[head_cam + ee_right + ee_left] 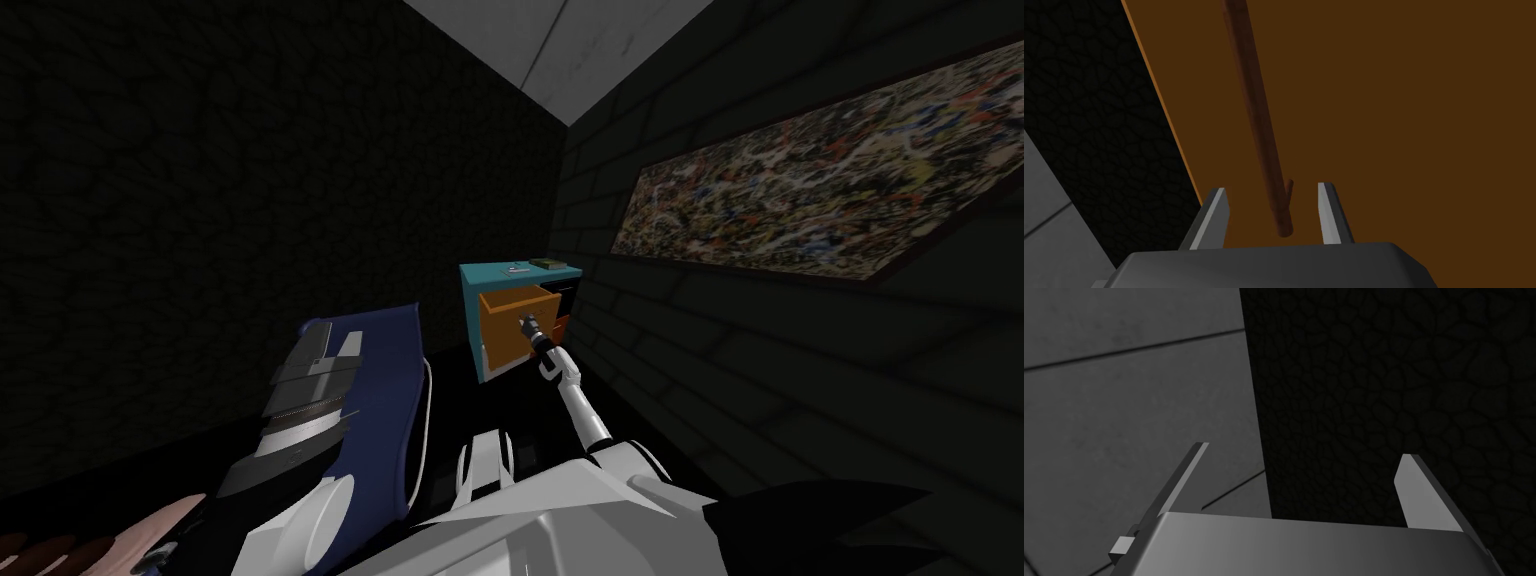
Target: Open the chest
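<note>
Chest (497, 275), teal with orange drawers, stands on the floor in the corner where a dark cobbled wall meets a dark brick wall. Its upper drawer (505, 330) is pulled out of the teal body toward the robot, and the top edge shows a darker hollow inside. Beside it on the chest's right half are a dark recess and a lower orange front (563, 325). On the teal top lie a small white item (517, 268) and a flat greenish book (546, 264), near each other but apart.

The right arm reaches straight out to the drawer, with the right end effector (528, 322) at the orange front. In the right wrist view the drawer front (1399, 125) is a flat brown-orange plane, and a thin brown rod handle (1259, 110) runs along it. The rod's near end sits between the two fingers of the right end effector (1272, 187). The fingers are narrowed around the rod but not clamped: a gap shows on each side, so they bracket the handle without pressing it.

The left end effector (1304, 450) has its fingers spread wide, with nothing between them.

A long speckled painting (830, 190) hangs on the brick wall to the right of the chest. A blue-covered bed (385, 380) with grey and white items on it lies to the chest's left.
</note>
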Available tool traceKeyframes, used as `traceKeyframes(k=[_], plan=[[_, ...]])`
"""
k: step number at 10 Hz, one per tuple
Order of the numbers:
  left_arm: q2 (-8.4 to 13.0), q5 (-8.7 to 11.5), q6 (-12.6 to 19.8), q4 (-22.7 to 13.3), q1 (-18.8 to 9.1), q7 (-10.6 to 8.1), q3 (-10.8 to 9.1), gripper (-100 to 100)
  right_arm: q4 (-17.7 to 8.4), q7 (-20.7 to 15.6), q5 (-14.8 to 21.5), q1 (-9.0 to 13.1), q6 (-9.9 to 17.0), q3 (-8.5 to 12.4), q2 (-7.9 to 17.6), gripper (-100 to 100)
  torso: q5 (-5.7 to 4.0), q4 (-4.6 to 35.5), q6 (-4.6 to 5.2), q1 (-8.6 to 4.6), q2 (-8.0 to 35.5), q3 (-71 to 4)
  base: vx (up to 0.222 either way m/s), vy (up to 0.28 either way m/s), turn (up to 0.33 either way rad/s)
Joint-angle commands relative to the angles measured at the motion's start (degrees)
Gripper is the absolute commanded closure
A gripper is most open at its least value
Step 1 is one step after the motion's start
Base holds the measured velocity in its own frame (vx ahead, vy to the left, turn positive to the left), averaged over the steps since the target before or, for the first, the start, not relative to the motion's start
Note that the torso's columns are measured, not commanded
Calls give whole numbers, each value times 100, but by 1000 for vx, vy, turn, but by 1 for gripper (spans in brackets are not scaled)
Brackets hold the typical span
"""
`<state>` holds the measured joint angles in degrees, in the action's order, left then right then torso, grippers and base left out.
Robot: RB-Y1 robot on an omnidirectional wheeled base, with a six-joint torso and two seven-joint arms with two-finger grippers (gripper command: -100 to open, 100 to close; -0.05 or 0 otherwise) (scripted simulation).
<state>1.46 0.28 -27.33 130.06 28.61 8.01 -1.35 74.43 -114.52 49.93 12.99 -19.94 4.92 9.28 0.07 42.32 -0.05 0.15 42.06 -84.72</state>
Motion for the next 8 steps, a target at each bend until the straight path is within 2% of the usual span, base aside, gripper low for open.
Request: traceKeyframes(k=[1, 6, 7, 8], plan=[[0, 0, 0, 0, 0, 0, 0, 0, -57, 274, 26, 267, 287, -109, 192, -100, -3, 0, 2, -8, 8, 5, -64, -15, 45], [0, 0, 0, 0, 0, 0, 0, 0, -159, 822, 86, 808, 869, -358, 607, -100, -7, 0, 5, -16, 28, 19, -68, -11, 51], [0, 0, 0, 0, 1, 0, 0, 0, -121, 757, 85, 716, 815, -354, 553, -100, -5, 7, 8, -16, 27, 18, -27, -7, 13], [0, 0, 0, 0, 1, 0, 0, 0, -129, 782, 87, 724, 843, -364, 558, 0, -4, 6, 11, -12, 25, 17, 0, 0, 0]])
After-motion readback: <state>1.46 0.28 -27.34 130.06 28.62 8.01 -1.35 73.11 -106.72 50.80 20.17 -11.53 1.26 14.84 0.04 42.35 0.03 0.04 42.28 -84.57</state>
